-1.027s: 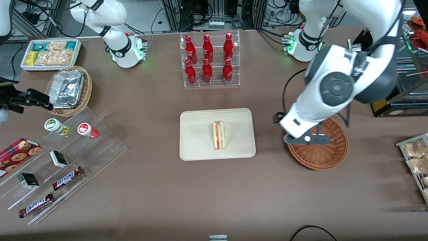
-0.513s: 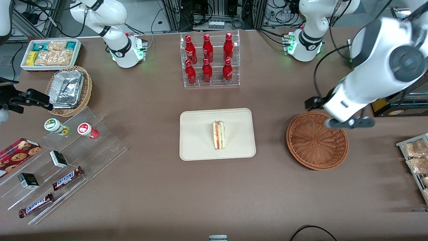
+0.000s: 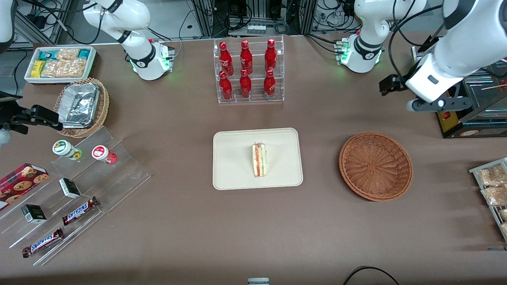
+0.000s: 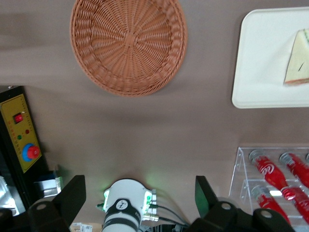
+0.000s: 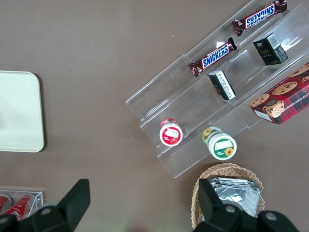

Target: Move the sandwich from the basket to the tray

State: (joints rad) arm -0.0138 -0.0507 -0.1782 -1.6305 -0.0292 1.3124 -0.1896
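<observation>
The sandwich (image 3: 259, 160) (image 4: 297, 65), a pale wedge with red and orange layers along its cut edge, lies on the cream tray (image 3: 233, 158) (image 4: 260, 58) in the middle of the table. The round reddish-brown basket (image 3: 375, 166) (image 4: 128, 43) sits beside the tray toward the working arm's end, with nothing in it. My gripper (image 3: 439, 105) (image 4: 137, 195) hangs raised, farther from the front camera than the basket and apart from it. It is open, its fingers (image 4: 72, 198) wide apart with nothing between them.
A clear rack of red bottles (image 3: 247, 71) stands farther back than the tray. A black and yellow control box (image 3: 455, 118) sits close under the gripper. A snack rack (image 3: 493, 190) is at the working arm's end. Toward the parked arm's end are an acrylic stand (image 3: 75, 186) and a foil-filled basket (image 3: 81, 107).
The gripper has left its place over the basket, rising and moving away from the front camera toward the working arm's end. The basket now shows whole. The sandwich has stayed on the tray.
</observation>
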